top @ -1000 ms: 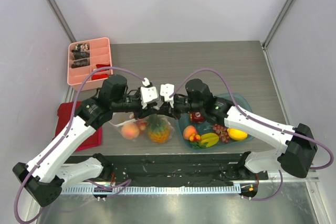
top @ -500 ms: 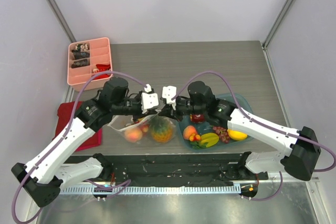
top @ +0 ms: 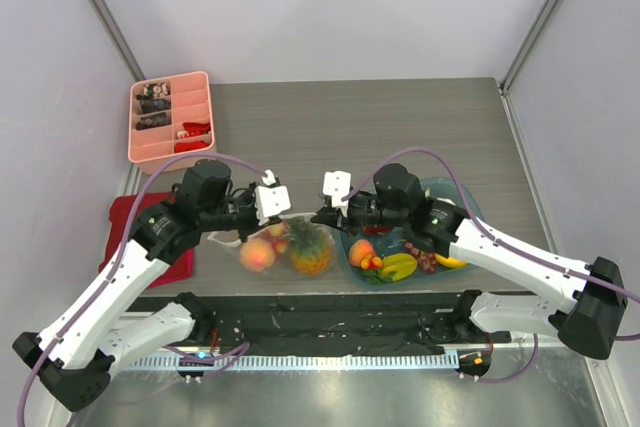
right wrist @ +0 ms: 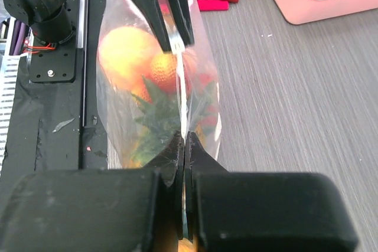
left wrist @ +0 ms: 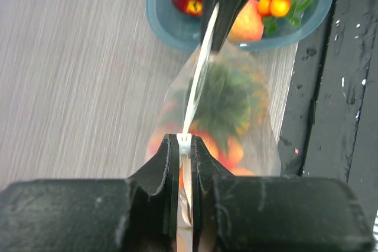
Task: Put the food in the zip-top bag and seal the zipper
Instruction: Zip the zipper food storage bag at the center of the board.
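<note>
Left fingers (left wrist: 171, 153) and right fingers (right wrist: 179, 156) are both clamped on the one zipper (left wrist: 198, 81), at opposite ends. Between them we count one zip-top bag (right wrist: 118, 104) holding one pineapple (top: 311, 247), one peach (top: 257, 254) and some smaller fruit.

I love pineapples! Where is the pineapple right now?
In the top view, low and central, the pineapple sits inside the zip-top bag, between the peach and the teal plate.
</note>
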Robot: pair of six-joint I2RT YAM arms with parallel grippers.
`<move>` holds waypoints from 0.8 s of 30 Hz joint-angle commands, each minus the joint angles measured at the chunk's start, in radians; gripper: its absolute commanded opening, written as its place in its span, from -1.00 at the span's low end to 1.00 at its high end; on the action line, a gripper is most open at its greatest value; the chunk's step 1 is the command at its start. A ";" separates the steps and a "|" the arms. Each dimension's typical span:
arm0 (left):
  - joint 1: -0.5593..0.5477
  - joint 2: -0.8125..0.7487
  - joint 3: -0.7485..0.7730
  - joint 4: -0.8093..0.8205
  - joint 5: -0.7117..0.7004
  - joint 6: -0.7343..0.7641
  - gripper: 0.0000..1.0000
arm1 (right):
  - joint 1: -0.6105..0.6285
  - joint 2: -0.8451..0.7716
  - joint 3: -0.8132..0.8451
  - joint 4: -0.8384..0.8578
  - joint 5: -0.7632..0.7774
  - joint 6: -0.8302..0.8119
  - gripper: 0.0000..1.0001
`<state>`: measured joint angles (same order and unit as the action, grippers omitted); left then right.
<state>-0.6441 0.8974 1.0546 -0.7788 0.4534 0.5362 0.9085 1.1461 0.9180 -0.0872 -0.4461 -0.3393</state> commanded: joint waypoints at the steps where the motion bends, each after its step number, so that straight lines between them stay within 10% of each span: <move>1: 0.059 -0.058 -0.005 -0.106 -0.096 0.027 -1.00 | -0.013 -0.078 -0.022 0.060 0.053 -0.018 -0.98; 24: 0.129 -0.351 -0.119 -0.361 -0.501 -0.048 -0.98 | -0.077 -0.148 -0.133 0.083 0.158 -0.037 -0.98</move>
<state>-0.5278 0.5835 0.9379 -1.0576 0.1333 0.5159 0.8486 1.0317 0.7811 -0.0525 -0.3473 -0.3576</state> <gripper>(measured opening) 0.095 0.017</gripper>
